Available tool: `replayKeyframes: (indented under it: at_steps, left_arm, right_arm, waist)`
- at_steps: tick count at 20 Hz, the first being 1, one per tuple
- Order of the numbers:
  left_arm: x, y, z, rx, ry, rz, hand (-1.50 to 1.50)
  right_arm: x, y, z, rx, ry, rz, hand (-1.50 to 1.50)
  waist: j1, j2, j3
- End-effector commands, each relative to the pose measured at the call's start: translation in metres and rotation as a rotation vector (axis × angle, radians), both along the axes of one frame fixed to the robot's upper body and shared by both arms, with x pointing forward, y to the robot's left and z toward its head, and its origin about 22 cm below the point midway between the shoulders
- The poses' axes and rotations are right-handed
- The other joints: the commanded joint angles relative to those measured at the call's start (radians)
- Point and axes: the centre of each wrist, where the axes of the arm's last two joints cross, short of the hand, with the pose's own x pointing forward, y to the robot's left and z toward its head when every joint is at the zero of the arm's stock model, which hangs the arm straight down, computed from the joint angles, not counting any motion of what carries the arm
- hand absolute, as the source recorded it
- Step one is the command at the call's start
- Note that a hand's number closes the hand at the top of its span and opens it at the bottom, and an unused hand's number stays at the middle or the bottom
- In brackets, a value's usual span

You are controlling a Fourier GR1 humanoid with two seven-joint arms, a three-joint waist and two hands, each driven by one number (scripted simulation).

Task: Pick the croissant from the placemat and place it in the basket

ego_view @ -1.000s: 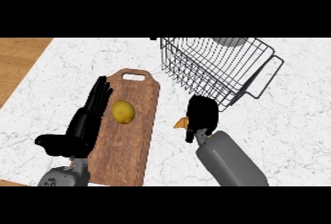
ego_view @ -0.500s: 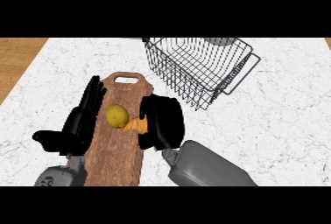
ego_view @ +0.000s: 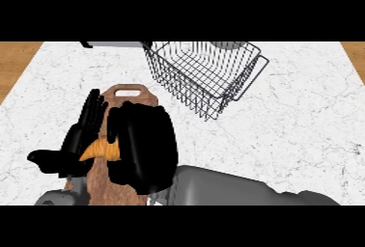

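Right hand was held over wooden board, fingers curled round croissant. Croissant was seen just left of it, partly hidden, between both hands. Left hand was held open alongside. Long axis hard to judge; tapered end pointed left and slightly down. Risk judged: croissant squashed unseen under palm. Basket stood beyond, up-right.

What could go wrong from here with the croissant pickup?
The right robot hand covers most of the wooden board, so only an orange tip of the croissant shows; the grasp may have caught just an edge. The left robot hand lies right beside the croissant, so the two hands might bump. The wire basket sits tilted beyond the board, and the lift could clip its near rim.
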Motion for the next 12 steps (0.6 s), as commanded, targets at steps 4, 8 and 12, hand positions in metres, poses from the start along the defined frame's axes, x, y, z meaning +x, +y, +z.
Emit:
replayKeyframes:
  at_steps: [4, 8, 12]
  left_arm:
    - [-0.01, 0.018, 0.005, 0.012, 0.015, 0.029, 0.0]
    - [-0.014, 0.011, 0.001, 0.005, -0.003, 0.053, 0.0]
    - [-0.006, 0.021, 0.013, 0.005, -0.008, 0.054, 0.0]
  right_arm:
    - [-0.003, 0.005, 0.016, 0.009, 0.106, -0.201, 1.5]
    - [0.025, -0.003, 0.026, -0.095, 0.06, -0.293, 1.5]
    - [0.037, -0.02, 0.028, -0.15, 0.05, -0.331, 1.5]
  waist:
    - [-0.036, -0.007, 0.0]
    - [-0.053, -0.004, 0.001]
    - [-0.057, -0.002, 0.001]
